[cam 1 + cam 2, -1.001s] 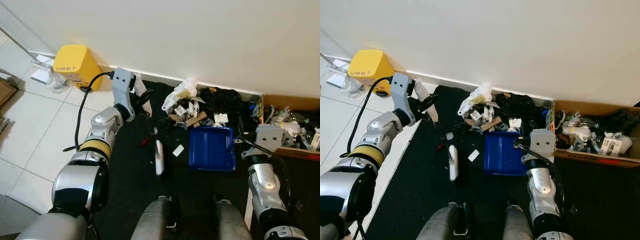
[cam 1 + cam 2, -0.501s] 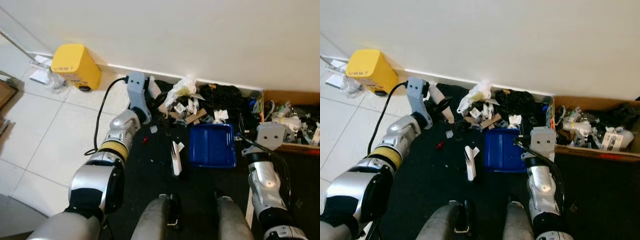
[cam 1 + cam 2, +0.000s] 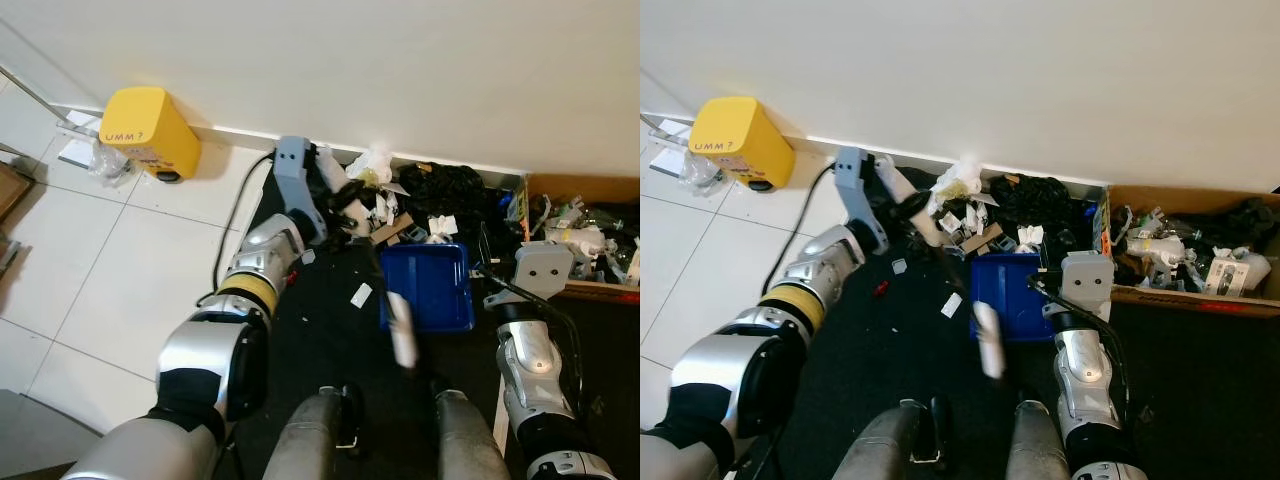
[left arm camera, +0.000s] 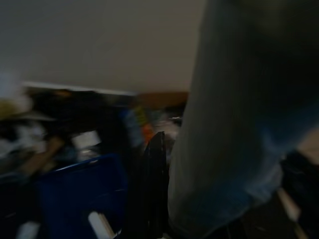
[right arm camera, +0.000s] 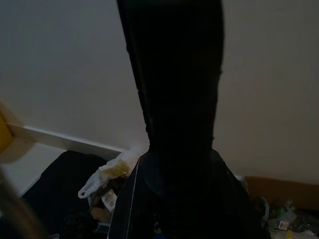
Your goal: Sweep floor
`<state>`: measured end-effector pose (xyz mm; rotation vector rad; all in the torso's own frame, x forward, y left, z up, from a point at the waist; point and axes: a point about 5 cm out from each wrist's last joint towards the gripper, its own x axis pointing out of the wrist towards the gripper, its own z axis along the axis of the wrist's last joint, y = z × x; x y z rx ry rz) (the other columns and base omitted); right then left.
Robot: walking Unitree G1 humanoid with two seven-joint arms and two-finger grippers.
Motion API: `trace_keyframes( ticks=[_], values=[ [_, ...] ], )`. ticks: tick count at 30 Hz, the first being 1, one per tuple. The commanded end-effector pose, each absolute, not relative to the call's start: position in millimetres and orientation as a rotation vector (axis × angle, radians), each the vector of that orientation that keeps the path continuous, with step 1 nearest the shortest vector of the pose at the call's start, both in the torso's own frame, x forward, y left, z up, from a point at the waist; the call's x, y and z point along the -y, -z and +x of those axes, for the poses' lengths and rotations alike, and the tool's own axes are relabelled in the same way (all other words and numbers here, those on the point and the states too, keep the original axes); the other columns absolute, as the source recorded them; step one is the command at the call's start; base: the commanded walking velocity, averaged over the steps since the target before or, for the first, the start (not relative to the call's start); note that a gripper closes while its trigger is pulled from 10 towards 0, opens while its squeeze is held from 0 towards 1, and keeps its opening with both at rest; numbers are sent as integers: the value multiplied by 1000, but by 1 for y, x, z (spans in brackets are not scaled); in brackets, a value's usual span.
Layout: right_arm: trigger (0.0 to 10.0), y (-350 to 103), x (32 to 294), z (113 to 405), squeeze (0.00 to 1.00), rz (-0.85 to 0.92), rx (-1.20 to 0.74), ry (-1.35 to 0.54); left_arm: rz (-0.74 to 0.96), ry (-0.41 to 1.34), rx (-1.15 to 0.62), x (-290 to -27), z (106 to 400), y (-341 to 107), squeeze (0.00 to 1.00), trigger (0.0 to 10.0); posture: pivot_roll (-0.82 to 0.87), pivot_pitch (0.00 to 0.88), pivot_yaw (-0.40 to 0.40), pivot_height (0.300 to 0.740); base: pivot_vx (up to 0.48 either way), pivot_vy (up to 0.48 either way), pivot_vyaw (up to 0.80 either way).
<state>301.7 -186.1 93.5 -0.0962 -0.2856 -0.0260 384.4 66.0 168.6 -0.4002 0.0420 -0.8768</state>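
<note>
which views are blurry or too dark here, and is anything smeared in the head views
Left wrist view: dim and motion-blurred, the blue dustpan and litter are soft shapes. Right wrist view: very dark up close, the wall behind evenly lit. Eye views: well lit and mostly sharp, but the white brush end beside the dustpan is smeared.

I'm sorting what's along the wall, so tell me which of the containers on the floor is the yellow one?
The yellow box at the far left on the white tiles. The blue dustpan lies on the black mat, and the cardboard box of clutter sits far right.
</note>
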Motion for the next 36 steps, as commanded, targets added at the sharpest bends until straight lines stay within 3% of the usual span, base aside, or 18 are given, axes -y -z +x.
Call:
trace_keyframes(
  ticks=[1, 8, 10, 11, 13, 19, 25, 27, 30, 34, 36],
  values=[
    [10000, -36, 156, 280, 0, 32, 3, -31, -450, 966, -52, -60, 380, -168, 0, 10000, 72, 430, 257, 740, 0, 0, 0],
    [10000, -35, 157, 279, 0, 35, 2, -26, -392, 985, 31, -78, 383, -182, 0, 10000, 89, 417, 260, 740, 0, 0, 0],
    [10000, -35, 159, 279, 0, 37, 0, -23, -254, 967, 108, -112, 386, -196, 0, 10000, 112, 410, 258, 740, 0, 0, 0],
    [10000, -35, 159, 279, 0, 37, 0, -23, -254, 967, 108, -112, 386, -196, 0, 10000, 112, 410, 258, 740, 0, 0, 0],
    [10000, -34, 161, 278, 0, 37, -2, -23, -84, 927, 134, -150, 383, -205, 0, 10000, 121, 407, 253, 740, 0, 0, 0],
    [10000, -32, 164, 277, 0, 33, -12, -21, -24, 791, 136, -189, 375, -205, 0, 10000, 134, 381, 237, 740, 0, 0, 0],
    [10000, -34, 166, 277, 0, 61, -2, -7, -44, 640, 99, -200, 373, -197, 0, 10000, 155, 347, 229, 740, 0, 0, 0],
    [10000, -61, 172, 282, 0, 93, 115, 36, -92, 523, 65, -208, 367, -199, 0, 10000, 148, 313, 218, 740, 0, 0, 0],
    [10000, -68, 174, 283, 0, 97, 142, 52, -90, 504, 57, -210, 364, -201, 0, 10000, 147, 308, 216, 740, 0, 0, 0],
    [10000, -90, 184, 285, 0, 114, 196, 93, -34, 412, 53, -217, 360, -214, 0, 10000, 141, 270, 208, 740, 0, 0, 0],
    [10000, -98, 190, 286, 0, 161, 179, 128, 74, 300, 28, -223, 358, -218, 0, 10000, 139, 258, 207, 740, 0, 0, 0]
  ],
)
